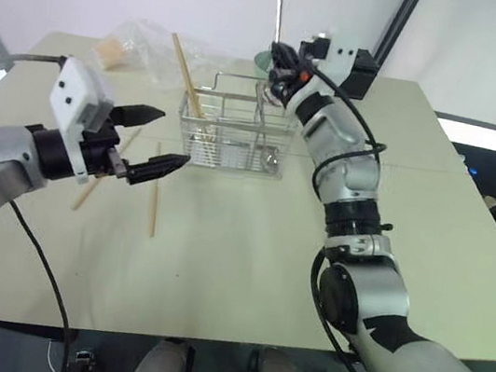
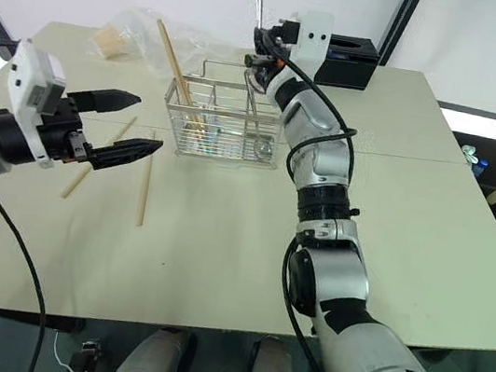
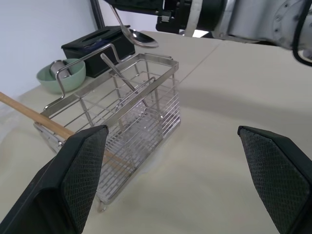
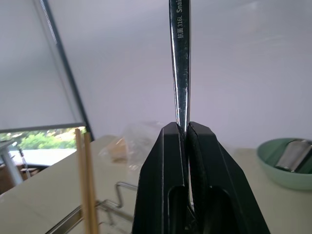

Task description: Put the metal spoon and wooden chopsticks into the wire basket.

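The right hand (image 1: 281, 64) is clamping the spoon (image 1: 278, 7) by its lower end, handle standing above the fingers, right over the basket (image 1: 235, 132). Releasing it off-centre could be dropping it outside the wire. The left hand (image 1: 148, 142) is hanging spread apart, chopsticks (image 1: 156, 197) lying just below on the surface (image 1: 236, 260).

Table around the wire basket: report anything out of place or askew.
Two wooden chopsticks lie loose on the table, left of the wire basket. Another pair leans tilted out of the basket's left end. The right gripper is shut on the metal spoon, handle upward.
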